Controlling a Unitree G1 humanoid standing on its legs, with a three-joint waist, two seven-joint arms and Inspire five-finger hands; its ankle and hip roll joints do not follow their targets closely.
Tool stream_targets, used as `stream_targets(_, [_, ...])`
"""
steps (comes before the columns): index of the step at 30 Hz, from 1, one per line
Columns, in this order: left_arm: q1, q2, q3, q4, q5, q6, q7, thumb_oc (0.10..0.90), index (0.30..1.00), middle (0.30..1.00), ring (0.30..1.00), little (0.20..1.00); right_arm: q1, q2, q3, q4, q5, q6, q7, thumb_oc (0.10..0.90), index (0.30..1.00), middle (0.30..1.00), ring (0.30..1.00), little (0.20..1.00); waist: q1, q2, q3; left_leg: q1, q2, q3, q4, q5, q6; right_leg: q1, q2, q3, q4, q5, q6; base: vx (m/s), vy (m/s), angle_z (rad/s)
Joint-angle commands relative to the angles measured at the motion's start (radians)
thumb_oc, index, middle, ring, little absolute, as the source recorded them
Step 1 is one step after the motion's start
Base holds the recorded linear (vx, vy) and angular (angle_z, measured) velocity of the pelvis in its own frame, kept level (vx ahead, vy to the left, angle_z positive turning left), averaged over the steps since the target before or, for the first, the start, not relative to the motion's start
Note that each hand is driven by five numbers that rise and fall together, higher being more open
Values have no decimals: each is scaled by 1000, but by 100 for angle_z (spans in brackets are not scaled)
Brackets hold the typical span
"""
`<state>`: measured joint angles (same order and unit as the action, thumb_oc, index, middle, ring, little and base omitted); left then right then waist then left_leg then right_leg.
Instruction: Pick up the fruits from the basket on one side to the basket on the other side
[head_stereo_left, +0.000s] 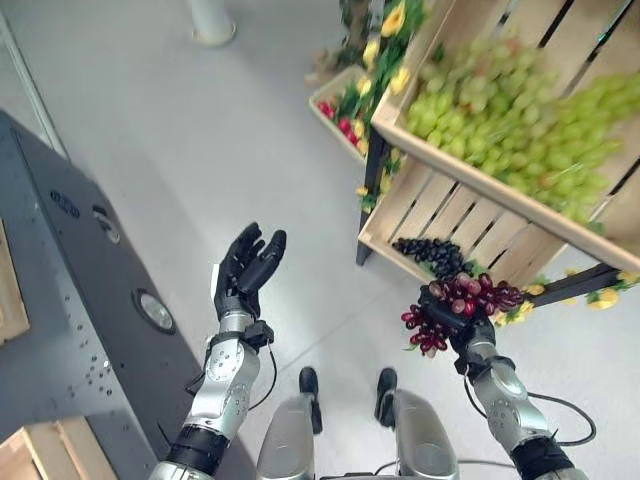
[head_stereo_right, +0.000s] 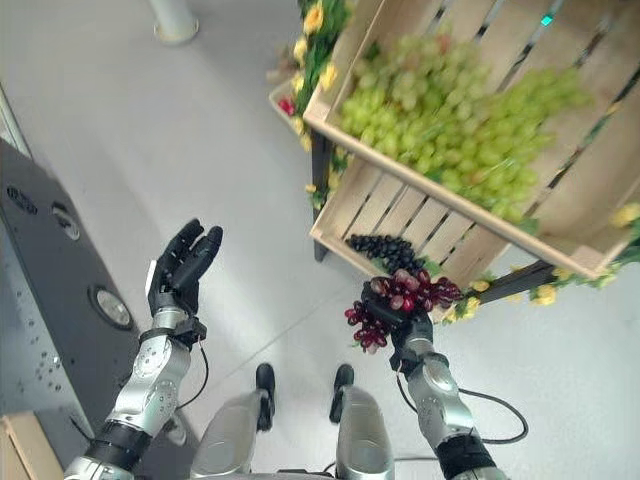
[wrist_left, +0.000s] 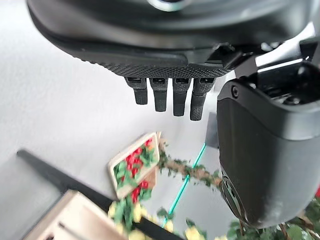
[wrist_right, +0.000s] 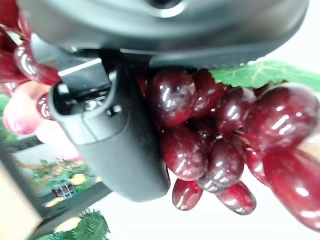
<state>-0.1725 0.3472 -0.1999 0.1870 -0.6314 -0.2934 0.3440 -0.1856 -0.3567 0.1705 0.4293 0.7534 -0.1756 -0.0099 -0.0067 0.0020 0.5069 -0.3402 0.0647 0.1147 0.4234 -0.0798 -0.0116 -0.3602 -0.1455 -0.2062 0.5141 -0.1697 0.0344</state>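
My right hand is shut on a bunch of dark red grapes, held in the air just below the lower wooden crate. Up close, the red grapes fill the space past my thumb. A bunch of black grapes lies in that lower crate. The upper wooden crate holds a heap of green grapes. My left hand is raised over the floor at the left, open, palm inward and holding nothing; its fingers are straight.
A small crate of red fruit sits on the floor behind the stand, among yellow flowers. A dark grey cabinet runs along the left. A white post base stands at the far side.
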Motion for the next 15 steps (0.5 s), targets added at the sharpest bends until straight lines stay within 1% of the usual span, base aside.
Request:
stream_targets(1, [9, 33, 2, -155, 50, -117, 20, 800, 900, 900, 900, 900, -106, -44, -35, -138, 2, -141, -34, 400, 300, 300, 300, 300, 15, 2, -11, -121, 14, -1, 244, -112, 24, -1, 25, -5, 104, -67, -84, -73, 59, 14])
stream_targets(3, [-1, 31, -2, -153, 40, -117, 24, 800, 900, 900, 900, 900, -145, -52, -45, -143, -7, -156, -45, 400, 300, 300, 300, 300, 21, 2, 9, -172, 9, -10, 305, -133, 37, -53, 20, -6, 164, -82, -91, -59, 51, 19])
stream_targets(6, [-16, 31, -10, -148, 47, -117, 37, 800, 900, 900, 900, 900, -199, -63, -55, -153, -14, -159, -76, 400, 300, 300, 300, 300, 31, 0, 13, -228, 0, -19, 362, -156, 51, -117, 14, -5, 226, -94, -93, -19, 30, 17])
stream_targets(9, [-32, 34, -25, -156, 63, -111, 44, 800, 900, 900, 900, 900, -267, -104, -76, -142, -4, -171, -98, 400, 300, 300, 300, 300, 44, 4, 13, -294, -12, -31, 431, -174, 65, -188, 4, -8, 297, -110, -97, -5, 26, 16])
stream_targets(10, [-33, 34, -25, -156, 62, -111, 44, 800, 900, 900, 900, 900, -270, -106, -76, -141, -4, -171, -98, 400, 300, 300, 300, 300, 45, 4, 13, -297, -12, -31, 434, -174, 65, -191, 3, -8, 300, -111, -97, 4, 24, 15])
stream_targets(13, [-58, 38, -38, -150, 51, -101, 27, 800, 900, 900, 900, 900, -370, -152, -103, -100, -2, -176, -133, 400, 300, 300, 300, 300, 61, 13, 13, -349, -29, -33, 497, -208, 84, -266, -15, -3, 382, -124, -96, 17, 19, 12])
stream_targets(15, [-65, 40, -38, -148, 48, -97, 21, 800, 900, 900, 900, 900, -410, -176, -118, -78, 17, -173, -149, 400, 300, 300, 300, 300, 66, 16, 13, -366, -30, -32, 516, -215, 88, -288, -22, -4, 406, -129, -95, 11, 13, 9])
